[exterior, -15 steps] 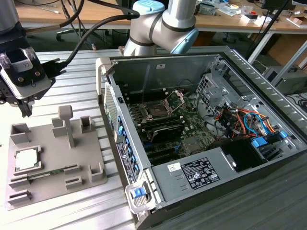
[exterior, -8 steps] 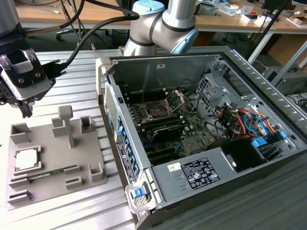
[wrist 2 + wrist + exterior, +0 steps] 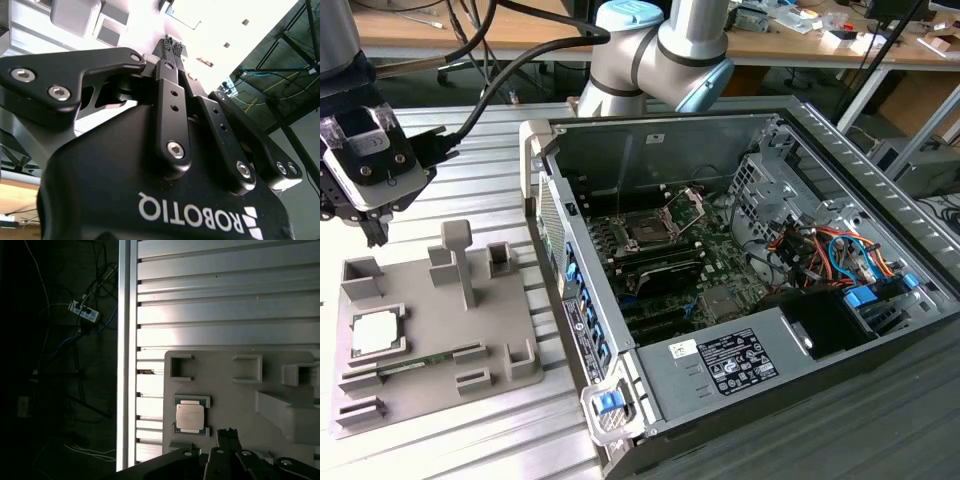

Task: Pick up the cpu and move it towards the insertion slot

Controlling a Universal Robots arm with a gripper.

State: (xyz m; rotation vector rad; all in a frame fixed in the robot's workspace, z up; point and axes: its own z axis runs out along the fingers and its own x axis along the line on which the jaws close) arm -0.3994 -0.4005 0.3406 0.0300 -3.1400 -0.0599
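Gripper (image 3: 172, 46): claw apparently pressed together, empty, hovering near cpu (image 3: 190, 416). Item lies flat in tray (image 3: 235, 405) recess; likely light, rigid, slick-topped, fragile; take by opposite green edges.

Black metal end effector (image 3: 173, 46) close to lens, bulky body with silver screw heads; hinged link bars run out to two ridged fingertips (image 3: 167, 45), pressed together; beyond tips, ribbed silver aluminium surface (image 3: 30, 35), much of it washed out by glare; grey plastic blocks (image 3: 75, 15) sitting on it; past surface edge, dark space with blue and yellow cables (image 3: 260, 95) and black frame struts (image 3: 300, 50)
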